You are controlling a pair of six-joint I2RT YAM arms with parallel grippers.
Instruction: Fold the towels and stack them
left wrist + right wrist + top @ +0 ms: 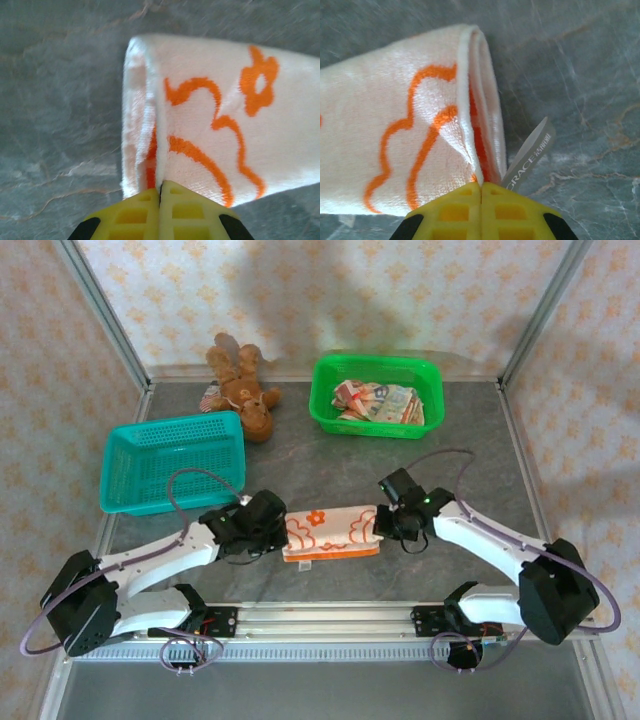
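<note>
Folding step under way: the doubled towel (332,532) spans from the left hand (283,533) to the right hand (378,525), low at the desk (450,460). Each hand pinches an end edge, pressed tight on it. The next move probably needs both ends carried evenly into another fold.

Folded cream-orange towel (332,533), other towels (380,403) heaped

A brown teddy bear (240,388) is laid well beyond the left hand (280,532). A teal basket (172,455) is set just beyond it on the grey tabletop (470,460). A green basket (378,362) is placed far beyond the right hand (378,525).
</note>
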